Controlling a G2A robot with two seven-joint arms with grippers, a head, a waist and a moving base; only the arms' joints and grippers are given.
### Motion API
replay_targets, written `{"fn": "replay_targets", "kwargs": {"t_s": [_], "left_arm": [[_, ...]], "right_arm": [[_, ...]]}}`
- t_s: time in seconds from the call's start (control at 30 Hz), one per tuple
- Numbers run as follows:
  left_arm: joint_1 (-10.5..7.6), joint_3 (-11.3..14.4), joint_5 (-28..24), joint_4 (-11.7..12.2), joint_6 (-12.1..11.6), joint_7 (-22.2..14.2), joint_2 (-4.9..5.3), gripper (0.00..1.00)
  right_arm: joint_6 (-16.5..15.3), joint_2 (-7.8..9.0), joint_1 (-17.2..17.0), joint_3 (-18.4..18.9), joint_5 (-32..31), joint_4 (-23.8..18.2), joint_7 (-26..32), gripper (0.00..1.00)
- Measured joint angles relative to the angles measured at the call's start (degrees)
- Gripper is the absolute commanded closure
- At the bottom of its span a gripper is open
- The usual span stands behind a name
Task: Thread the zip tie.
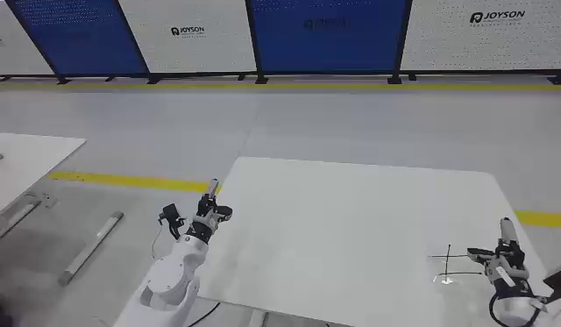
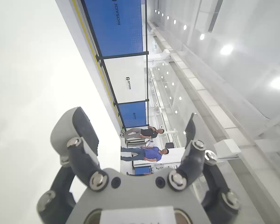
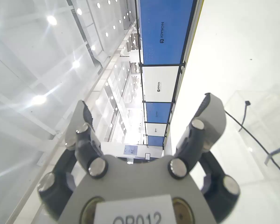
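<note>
Black zip tie (image 1: 449,256) runs left-right across the white table (image 1: 351,222).

Desk (image 1: 351,213): plain white all over.
Zip tie (image 1: 456,257): black.
Left gripper (image 2: 137,122): light grey, with shiny silver screws.
Left fingers (image 2: 86,129): grey outside, black pads inside.
Right gripper (image 3: 145,108): the same light grey, black joints, silver screws.
Label (image 3: 135,208): white with black letters, on the right gripper.
Floor (image 1: 263,117): pale grey.
Yellow lines (image 1: 131,181): two bright stripes across the floor.
Wall panels (image 1: 329,20): blue and white in turns, covered in tiny dots, with thin black frames.
</note>
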Motion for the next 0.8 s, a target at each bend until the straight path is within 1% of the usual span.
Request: {"fn": "replay_targets", "kwargs": {"t_s": [0.03,0.07,0.17,0.23,0.37,0.47,0.53,0.6,0.67,0.73,0.8], "left_arm": [[0.00,0.0,0.0,0.0,0.0,0.0,0.00,0.22],[0.00,0.0,0.0,0.0,0.0,0.0,0.00,0.00],[0.00,0.0,0.0,0.0,0.0,0.0,0.00,0.00],[0.00,0.0,0.0,0.0,0.0,0.0,0.00,0.00],[0.00,0.0,0.0,0.0,0.0,0.0,0.00,0.00],[0.00,0.0,0.0,0.0,0.0,0.0,0.00,0.00],[0.00,0.0,0.0,0.0,0.0,0.0,0.00,0.00],[0.00,0.0,0.0,0.0,0.0,0.0,0.00,0.00],[0.00,0.0,0.0,0.0,0.0,0.0,0.00,0.00],[0.00,0.0,0.0,0.0,0.0,0.0,0.00,0.00],[0.00,0.0,0.0,0.0,0.0,0.0,0.00,0.00]], "right_arm": [[0.0,0.00,0.0,0.0,0.0,0.0,0.0,0.00],[0.0,0.00,0.0,0.0,0.0,0.0,0.0,0.00],[0.2,0.05,0.0,0.2,-0.7,-0.2,0.5,0.00],[0.9,0.21,-0.2,1.0,-1.6,-0.3,2.8,0.00],[2.9,0.75,-0.6,4.0,-0.7,-0.4,10.7,0.00],[4.7,1.50,-0.5,6.7,-0.4,-0.1,20.2,0.00],[6.3,2.30,0.3,8.8,-1.9,0.8,29.0,0.00],[7.5,2.72,1.4,10.8,-2.6,2.1,35.2,0.00],[7.5,2.71,1.5,10.9,-2.6,2.2,35.8,0.00],[7.5,2.69,1.5,10.8,-2.5,2.2,33.2,0.00],[7.4,2.69,1.4,10.8,-2.5,2.1,32.6,0.00]]}}
